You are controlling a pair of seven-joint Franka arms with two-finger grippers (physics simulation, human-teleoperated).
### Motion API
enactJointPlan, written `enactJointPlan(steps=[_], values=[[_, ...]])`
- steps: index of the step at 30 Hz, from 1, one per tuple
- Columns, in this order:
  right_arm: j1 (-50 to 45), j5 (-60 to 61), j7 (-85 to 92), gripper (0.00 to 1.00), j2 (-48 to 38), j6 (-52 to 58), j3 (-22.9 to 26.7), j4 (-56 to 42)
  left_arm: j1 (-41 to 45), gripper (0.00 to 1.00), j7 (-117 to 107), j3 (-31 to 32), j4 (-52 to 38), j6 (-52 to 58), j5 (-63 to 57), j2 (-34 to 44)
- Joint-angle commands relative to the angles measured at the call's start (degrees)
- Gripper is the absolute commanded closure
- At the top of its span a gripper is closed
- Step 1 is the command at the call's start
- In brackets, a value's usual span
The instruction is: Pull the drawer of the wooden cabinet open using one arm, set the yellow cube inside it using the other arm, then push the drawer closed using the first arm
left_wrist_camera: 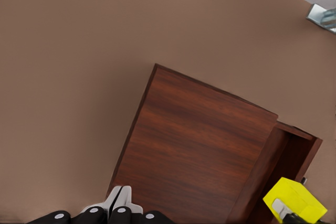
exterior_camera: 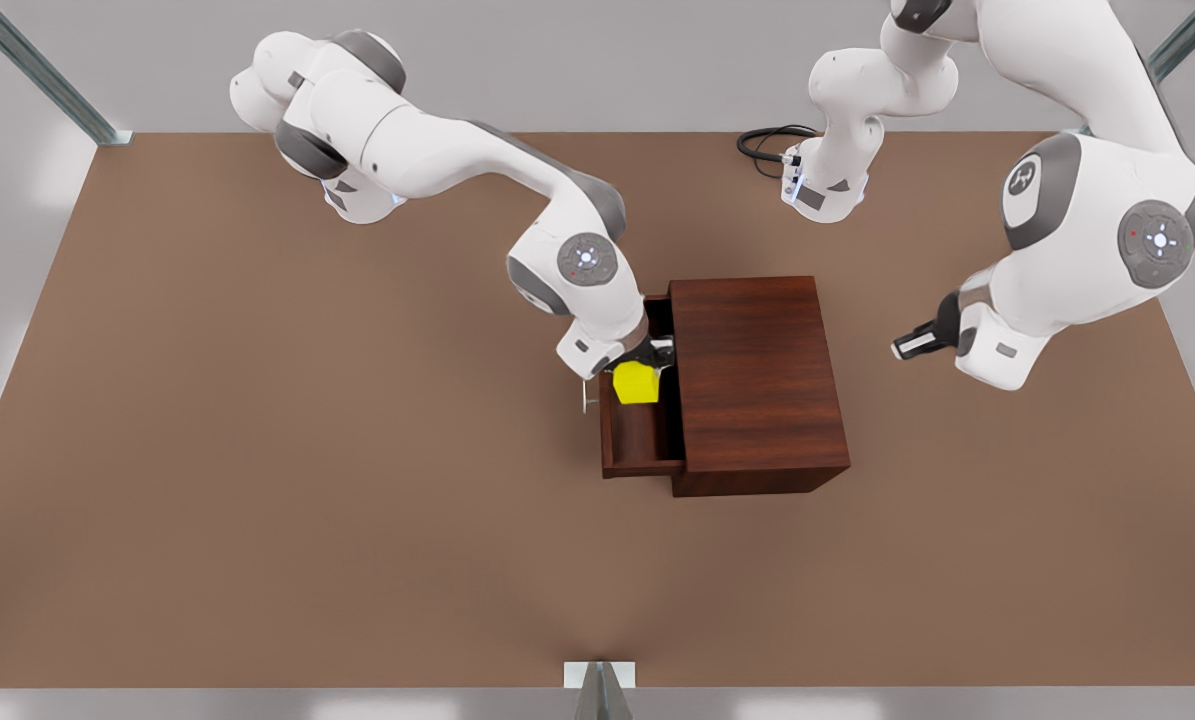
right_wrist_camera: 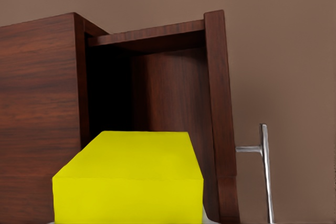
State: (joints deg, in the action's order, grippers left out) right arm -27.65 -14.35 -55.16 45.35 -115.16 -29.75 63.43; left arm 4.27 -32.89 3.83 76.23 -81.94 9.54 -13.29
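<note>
A: What's in the drawer [exterior_camera: 639,440]?
B: It stands pulled out of the wooden cabinet [exterior_camera: 757,385]; the right pincer [exterior_camera: 647,362] grips the yellow cube [exterior_camera: 637,383] over it.
A: And farther off?
B: The left pincer [exterior_camera: 909,345] waits closed above the bench [exterior_camera: 257,450].

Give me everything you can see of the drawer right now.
The drawer is a shallow tray of dark reddish-brown streaked wood, pulled out of the wooden cabinet toward the front view's left. A slim silver bar handle stands off its front panel on a short post. The right gripper holds the yellow cube above the open tray; whether the cube touches the wood cannot be told. Nothing grips the handle.
</note>
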Motion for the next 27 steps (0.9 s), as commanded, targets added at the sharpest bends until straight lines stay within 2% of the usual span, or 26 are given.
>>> enactJointPlan(steps=[1,2,3,4,8,11,13,14,15,16,17,18,19,20,21,22,24,27], values=[[-0.03,-0.59,-7.07,0.39,0.00,1.87,0.14,-0.06,0.03,0.79,-14.22,0.04,-0.03,0.29,2.06,0.02],[-0.03,-0.50,-7.16,0.38,0.00,1.96,0.14,0.20,0.65,0.79,-15.10,0.04,-0.03,0.29,2.15,-0.06],[-0.03,-0.50,-7.42,0.26,0.00,1.96,0.14,0.56,1.26,0.79,-16.06,0.04,-0.03,0.21,2.15,-0.07],[-0.29,-0.50,-7.86,0.00,-0.09,1.96,0.14,0.99,1.44,0.79,-17.12,0.04,-0.03,0.21,2.15,-0.07],[1.81,-0.59,-7.07,0.00,-1.66,2.31,-0.30,0.91,1.62,0.79,-17.03,0.04,-0.03,0.21,1.97,-0.07],[12.35,-0.59,1.79,0.00,-12.46,12.40,-0.83,1.61,3.45,0.79,-21.94,0.04,-0.03,-0.58,5.57,-0.24],[24.48,0.03,17.00,0.00,-23.90,16.19,-1.80,11.36,11.54,0.79,-42.24,0.04,-0.03,-9.01,9.44,-2.09],[29.06,4.76,26.48,0.00,-30.75,16.20,-0.14,16.81,15.06,0.79,-50.68,0.04,-0.03,-13.58,10.76,-3.14],[28.01,10.74,39.32,0.00,-32.78,18.12,11.11,18.13,19.45,0.79,-61.14,0.04,-0.03,-19.21,10.76,-4.72],[24.51,13.45,46.07,0.00,-33.13,18.75,20.04,17.96,21.91,0.79,-67.28,-0.05,-0.03,-23.07,10.59,-6.04],[22.47,15.14,53.72,0.00,-33.13,19.71,26.23,17.87,24.46,0.79,-74.75,-0.05,-0.03,-28.95,10.41,-7.79],[20.89,15.32,59.10,0.00,-31.12,21.63,29.84,14.64,28.15,0.79,-84.85,-0.14,-0.82,-35.90,8.66,-10.17],[20.80,15.32,59.11,0.00,-29.62,26.30,29.75,11.54,30.52,0.79,-94.00,-0.14,-1.61,-41.26,5.85,-12.98],[20.62,15.15,59.11,0.00,-30.32,26.04,30.02,11.98,31.58,0.79,-98.75,-0.14,-2.14,-43.82,4.00,-14.82],[20.62,15.06,59.11,0.00,-33.74,21.49,29.93,17.23,33.34,0.79,-104.03,-0.23,-2.23,-46.37,1.36,-16.93],[19.48,13.66,59.20,0.00,-33.14,20.16,30.46,17.08,35.27,0.79,-109.48,-0.23,-2.23,-48.48,-1.89,-19.22],[17.90,13.48,54.57,0.00,-31.81,20.15,28.61,16.55,37.47,0.79,-112.12,-0.31,-2.31,-49.45,-2.69,-21.77],[19.48,13.91,53.31,0.00,-32.08,20.59,28.53,15.94,39.41,0.79,-119.24,-0.40,-2.23,-49.54,-5.67,-24.06]])
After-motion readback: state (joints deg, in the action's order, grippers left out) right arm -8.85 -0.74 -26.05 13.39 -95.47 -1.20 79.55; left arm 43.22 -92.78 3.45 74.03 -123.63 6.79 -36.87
